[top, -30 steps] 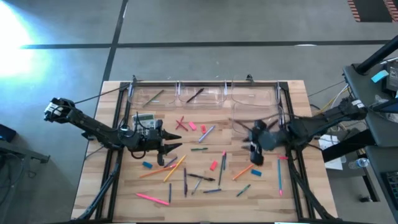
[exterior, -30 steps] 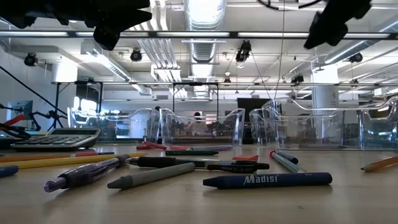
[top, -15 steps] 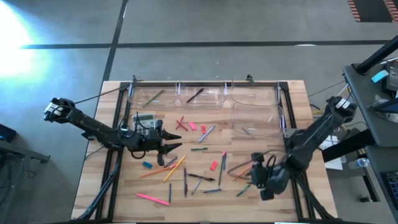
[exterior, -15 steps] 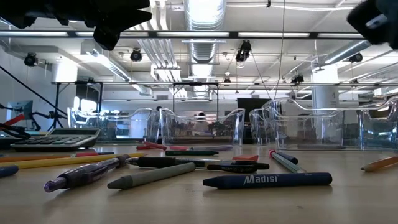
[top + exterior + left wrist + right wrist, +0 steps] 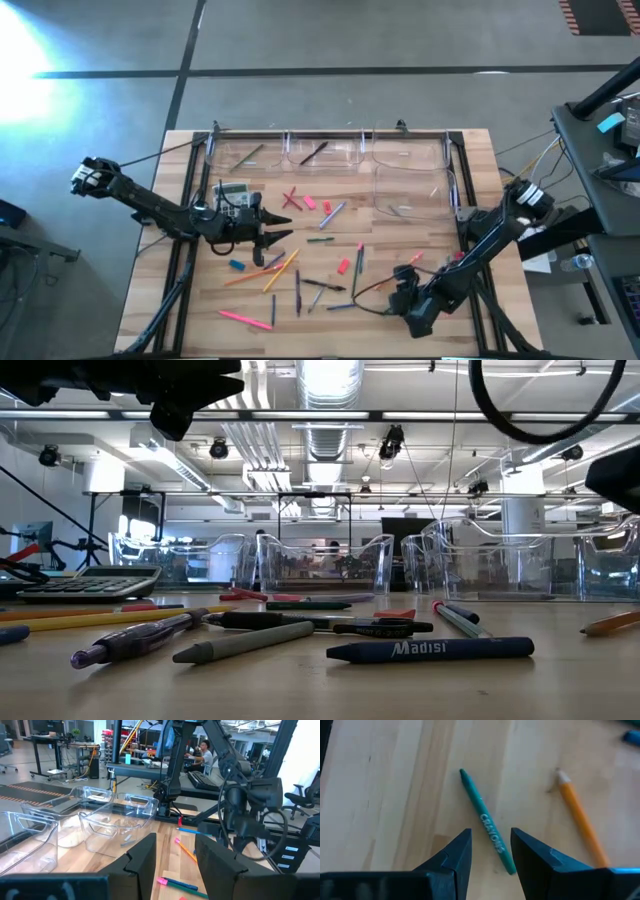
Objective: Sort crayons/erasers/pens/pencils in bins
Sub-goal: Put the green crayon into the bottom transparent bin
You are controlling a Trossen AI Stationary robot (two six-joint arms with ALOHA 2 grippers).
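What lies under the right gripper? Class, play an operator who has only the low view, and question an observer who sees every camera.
Observer: The right gripper hangs over a slim green crayon lying flat on the wooden table.
Operator: Is the crayon gripped?
Observer: It does not look so; the jaws stand apart, with the crayon lying on the wood in line with the gap.
Operator: Where is the other arm?
Observer: The left gripper hovers over the table's left half, near the grey calculator, jaws open and empty.
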